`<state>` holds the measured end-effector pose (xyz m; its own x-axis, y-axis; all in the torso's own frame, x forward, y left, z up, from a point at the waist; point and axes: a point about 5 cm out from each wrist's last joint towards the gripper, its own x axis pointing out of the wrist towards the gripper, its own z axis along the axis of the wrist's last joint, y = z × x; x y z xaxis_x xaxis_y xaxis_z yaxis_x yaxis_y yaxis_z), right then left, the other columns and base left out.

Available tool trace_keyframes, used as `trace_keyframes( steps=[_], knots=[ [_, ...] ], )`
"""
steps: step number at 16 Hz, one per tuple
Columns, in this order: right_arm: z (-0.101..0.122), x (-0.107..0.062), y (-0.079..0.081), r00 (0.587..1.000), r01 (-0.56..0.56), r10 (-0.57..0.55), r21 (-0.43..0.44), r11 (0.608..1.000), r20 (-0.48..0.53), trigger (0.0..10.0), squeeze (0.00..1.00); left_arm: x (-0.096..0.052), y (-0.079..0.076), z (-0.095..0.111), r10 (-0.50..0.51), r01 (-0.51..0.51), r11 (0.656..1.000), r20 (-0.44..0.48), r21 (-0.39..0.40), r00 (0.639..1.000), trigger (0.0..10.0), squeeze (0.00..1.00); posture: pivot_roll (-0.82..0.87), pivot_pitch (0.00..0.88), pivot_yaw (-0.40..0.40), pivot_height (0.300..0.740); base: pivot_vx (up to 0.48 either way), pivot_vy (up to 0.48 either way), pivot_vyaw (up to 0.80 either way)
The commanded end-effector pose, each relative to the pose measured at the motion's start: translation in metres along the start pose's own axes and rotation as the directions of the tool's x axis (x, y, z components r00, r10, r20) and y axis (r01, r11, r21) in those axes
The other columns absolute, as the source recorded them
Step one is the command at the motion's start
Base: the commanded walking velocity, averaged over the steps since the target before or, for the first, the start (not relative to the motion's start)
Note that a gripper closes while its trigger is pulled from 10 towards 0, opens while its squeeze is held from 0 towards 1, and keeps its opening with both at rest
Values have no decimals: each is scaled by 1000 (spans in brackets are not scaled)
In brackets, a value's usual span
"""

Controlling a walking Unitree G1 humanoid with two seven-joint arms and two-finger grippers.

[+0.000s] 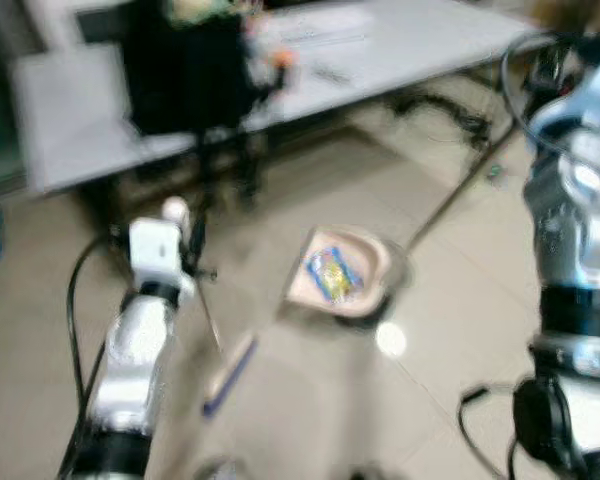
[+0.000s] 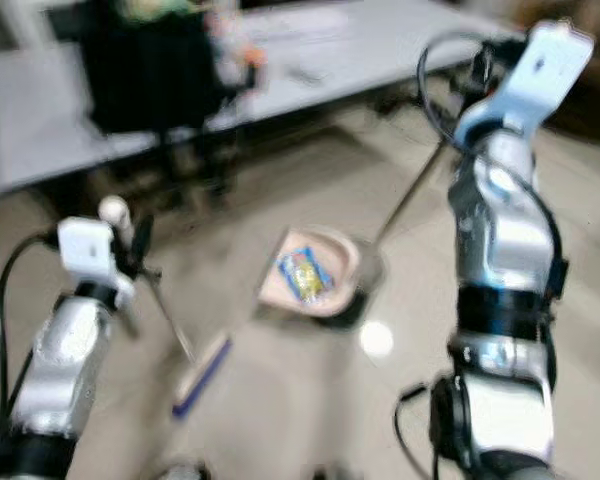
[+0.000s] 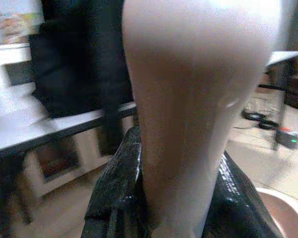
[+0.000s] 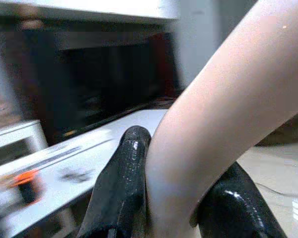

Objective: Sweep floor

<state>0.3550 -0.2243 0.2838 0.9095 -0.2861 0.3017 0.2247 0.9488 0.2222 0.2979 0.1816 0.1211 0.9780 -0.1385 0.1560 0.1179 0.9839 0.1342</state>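
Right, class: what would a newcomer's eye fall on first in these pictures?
First the pink dustpan held up off the floor mid-scene, with a blue and yellow wrapper lying in it. Then the two silver arms: the left tool clamps the broom handle, and the right tool clamps the dustpan's long handle. The broom head rests near the dustpan.

The left arm [image 1: 130, 370] reaches forward and up from the low left. Its silver part ends in a white wrist block. The left gripper [image 3: 179, 198] has its two black fingers [image 3: 114, 198] pressed tight on a pale handle [image 3: 188, 99]. The right arm [image 2: 500, 300] stands tall on the right side, bent at the top. The right gripper [image 4: 179, 198] squeezes a second pale handle [image 4: 228, 114] between its black fingers [image 4: 121, 188].
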Motion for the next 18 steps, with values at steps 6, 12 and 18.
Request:
trace_keyframes(
  steps=[6, 12, 18],
  knots=[
    [17, 7, -3, 998, 32, -32, 8, 999, 54, 10000, 0, 6, 11, 9, 49, -49, 998, 13, 25, 999, 10000, 0, -23, 0, -1, 740, 381, 0, -309],
    [5, 6, -1, 1000, 8, -8, 6, 1000, 10, 10000, 0, 3, 12, 7, 72, -72, 997, 0, 27, 997, 10000, 0, -19, 0, -11, 740, 386, 0, 0],
    [-2, 4, -1, 1000, 11, -10, 17, 1000, -9, 10000, 0, 3, 11, 7, 65, -65, 998, -1, 24, 998, 10000, 0, -21, 0, -5, 740, 389, 0, 0]
  ],
)
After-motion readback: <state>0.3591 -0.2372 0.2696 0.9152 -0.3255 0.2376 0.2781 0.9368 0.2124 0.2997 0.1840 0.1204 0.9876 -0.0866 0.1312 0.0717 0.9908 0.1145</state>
